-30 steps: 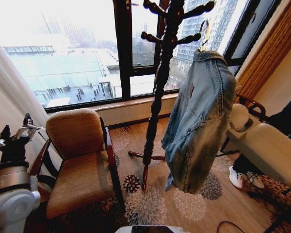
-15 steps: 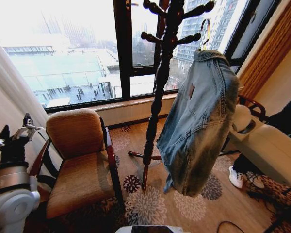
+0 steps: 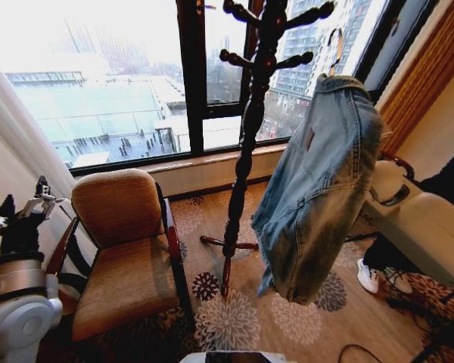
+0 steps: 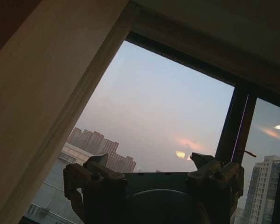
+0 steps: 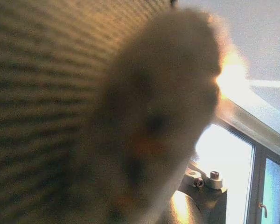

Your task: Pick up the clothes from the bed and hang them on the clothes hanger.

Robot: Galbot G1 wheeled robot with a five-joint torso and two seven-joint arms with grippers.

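While the robot faces the window, the left gripper [image 3: 19, 210] is parked low at the robot's left, raised beside the curtain [image 3: 15, 144]; in the left wrist view its fingers [image 4: 99, 169] stand apart with nothing between them, sky and window frame beyond. Just past that arm sits a tan upholstered armchair [image 3: 125, 249] with dark wooden arms, on a brown carpet [image 3: 242, 318] patterned with white flowers.

Further in, a dark turned-wood coat stand [image 3: 246, 136] rises from the carpet, its pegs branching near the top of the head view. Right of the stand hangs the clothes [image 3: 318, 189], a faded light blue denim jacket, draped full length and clear of the floor. A thin hook of the clothes hanger [image 3: 335, 47] shows above the collar, close to one peg; whether it rests on the peg cannot be told.

Right arm [image 3: 416, 227] reaches in from the right behind the jacket. Right gripper: fingers nearly closed, most likely gripping something; the right wrist view is blocked by a blurred pale shape.

Beyond all of this: the large window [image 3: 136, 83], city buildings outside.
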